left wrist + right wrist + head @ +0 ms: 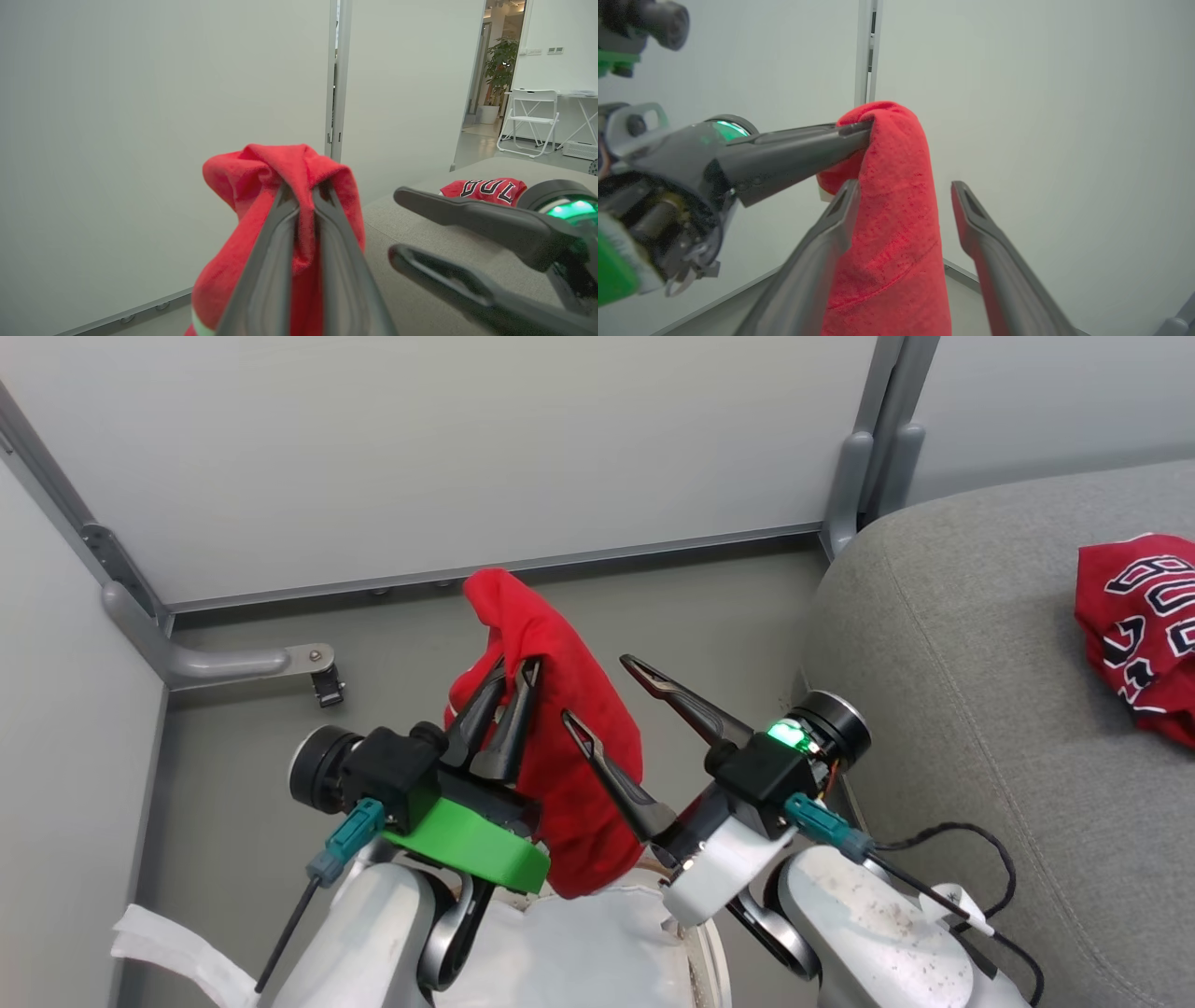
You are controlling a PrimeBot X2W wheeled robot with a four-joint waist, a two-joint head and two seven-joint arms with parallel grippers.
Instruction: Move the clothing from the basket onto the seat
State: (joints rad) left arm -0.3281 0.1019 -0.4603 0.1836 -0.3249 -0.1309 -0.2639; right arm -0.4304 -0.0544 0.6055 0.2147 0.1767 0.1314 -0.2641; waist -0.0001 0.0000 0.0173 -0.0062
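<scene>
My left gripper is shut on the top fold of a plain red garment, which hangs from it over the basket's white liner. In the left wrist view the two fingers pinch the cloth tightly. My right gripper stands open right beside it, and in the right wrist view the cloth hangs between its spread fingers; whether they touch it I cannot tell. A red jersey with dark lettering lies crumpled on the grey seat to the right.
Pale partition walls close the corner ahead, with a metal frame foot on the grey floor at the left. A black cable loops off my right forearm. Far beyond the seat stand a white folding chair and a potted plant.
</scene>
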